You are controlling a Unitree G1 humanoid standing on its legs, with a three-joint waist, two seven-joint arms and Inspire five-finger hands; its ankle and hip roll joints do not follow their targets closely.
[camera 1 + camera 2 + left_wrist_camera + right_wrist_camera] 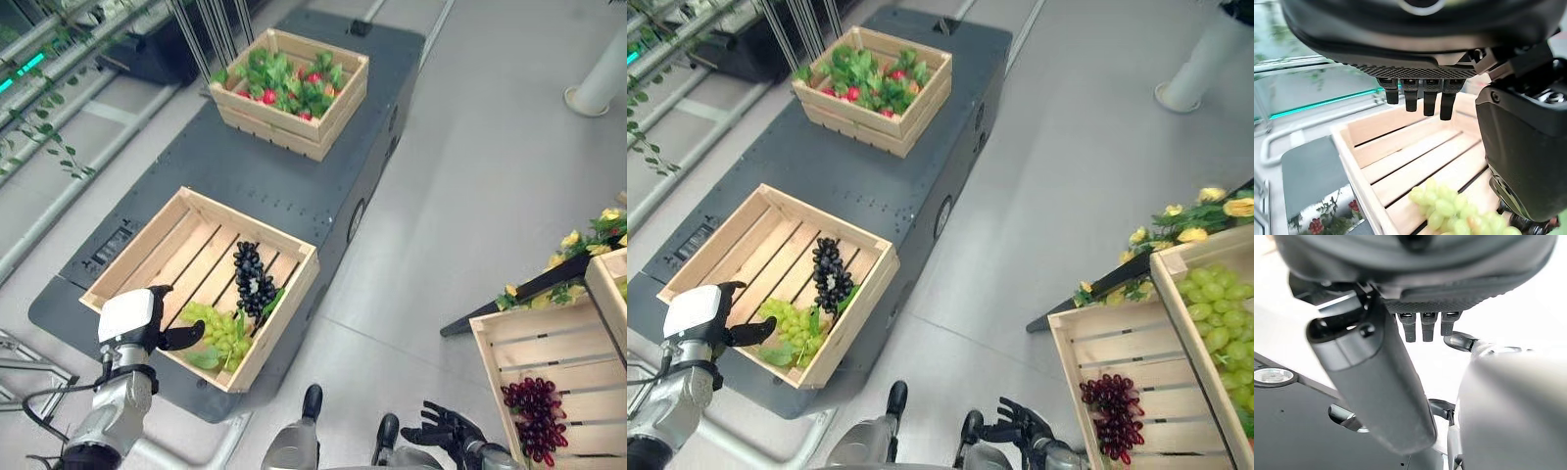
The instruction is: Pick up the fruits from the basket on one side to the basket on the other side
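Note:
A wooden crate [257,224] on the dark platform holds a bunch of green grapes [220,333] and a bunch of dark grapes [253,279]. My left hand [137,321], with its white cover, hovers over the crate's near left corner, just beside the green grapes [1449,210]. It is open, its fingers [1425,100] straight and holding nothing. My right hand [446,429] hangs beside my leg, open with spread fingers and empty. To its right stands a second wooden crate [539,338] with red grapes [534,409] inside.
A farther crate [289,83] of leafy greens and red fruits sits at the platform's [265,166] far end. Another crate with green grapes [1215,313] adjoins the right one. Yellow flowers [588,240] lie behind it; a white post base [598,93] stands far right.

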